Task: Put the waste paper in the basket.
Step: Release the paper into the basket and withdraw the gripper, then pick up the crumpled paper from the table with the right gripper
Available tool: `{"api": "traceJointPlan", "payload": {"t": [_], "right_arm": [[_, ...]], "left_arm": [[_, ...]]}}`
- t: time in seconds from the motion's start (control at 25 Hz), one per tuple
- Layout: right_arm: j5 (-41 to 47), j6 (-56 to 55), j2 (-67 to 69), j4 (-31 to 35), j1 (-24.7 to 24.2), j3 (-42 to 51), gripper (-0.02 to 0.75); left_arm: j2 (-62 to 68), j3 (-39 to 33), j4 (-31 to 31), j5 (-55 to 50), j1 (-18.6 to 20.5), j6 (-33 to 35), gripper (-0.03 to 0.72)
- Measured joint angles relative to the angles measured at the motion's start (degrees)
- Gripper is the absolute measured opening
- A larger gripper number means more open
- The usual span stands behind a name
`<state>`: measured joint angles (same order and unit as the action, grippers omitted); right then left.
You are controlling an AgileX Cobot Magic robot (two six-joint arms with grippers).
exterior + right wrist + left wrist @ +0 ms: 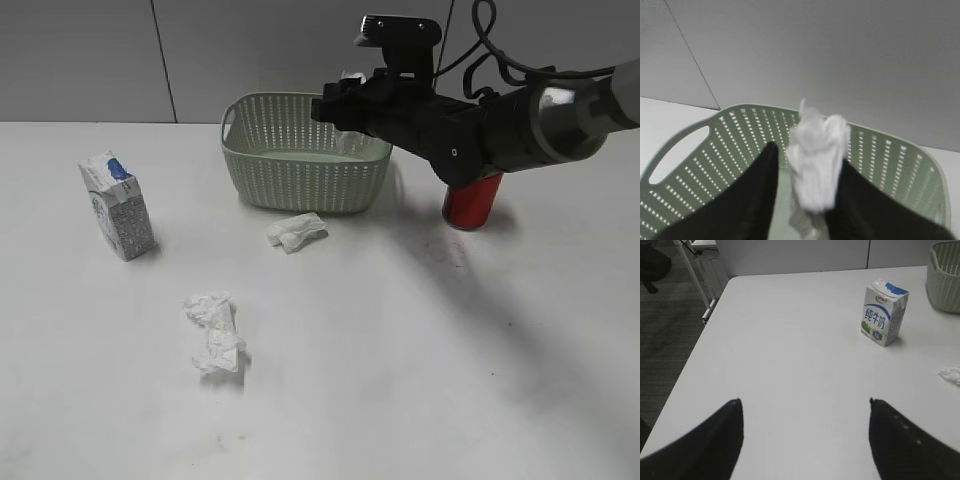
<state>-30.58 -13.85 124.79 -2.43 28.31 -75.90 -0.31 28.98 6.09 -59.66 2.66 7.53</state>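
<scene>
White wad [816,160] being let go by right hand [807,175] above basket [740,145] rim.

Right arm [520,125] extends in from the right, roughly level, forearm raised above the desk [400,350]. Right pincer [807,175] is letting go of a paper wad [815,160], one finger [757,195] on either side. Left pincer [805,440] hangs above the desk, fingers [710,440] spread wide, nothing between them.
</scene>
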Motion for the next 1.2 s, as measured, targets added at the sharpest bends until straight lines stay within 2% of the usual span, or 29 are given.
{"api": "traceJointPlan", "payload": {"t": [0.12,0.2,0.32,0.44,0.64,0.76,0.88,1.0,1.2], "right_arm": [[-0.2,0.0,0.1,0.2,0.0,-0.2,0.553],[0.2,0.0,0.0,-0.4,0.0,-0.3,0.610],[4.6,0.0,-2.1,-2.1,0.3,-0.3,0.622],[14.4,0.0,-7.2,-2.5,2.2,-0.3,0.622],[35.4,0.0,-14.7,-2.8,9.6,-0.6,0.615],[44.5,-0.8,-15.0,-1.9,13.4,-0.6,0.593],[47.3,-11.4,-13.0,-1.3,15.0,-0.6,0.585],[46.6,-23.7,-9.0,-4.0,15.0,-0.6,0.584],[45.1,-29.6,-1.2,-10.8,14.9,-3.7,0.583]], "left_arm": [[0.0,0.0,-0.1,0.0,0.0,0.0,0.572],[0.0,0.0,-0.1,0.0,0.0,0.0,0.572],[0.0,0.0,-0.1,0.0,0.0,0.0,0.572],[0.0,0.0,-0.1,0.0,0.0,0.0,0.572],[0.0,0.0,-0.1,0.0,0.0,0.0,0.572],[0.0,0.0,-0.2,0.0,0.0,0.0,0.572],[0.0,0.0,-0.2,0.0,0.0,0.0,0.572],[0.0,0.0,-0.2,0.0,0.0,0.0,0.572],[0.0,0.0,-0.2,0.0,0.0,0.0,0.572]]}}
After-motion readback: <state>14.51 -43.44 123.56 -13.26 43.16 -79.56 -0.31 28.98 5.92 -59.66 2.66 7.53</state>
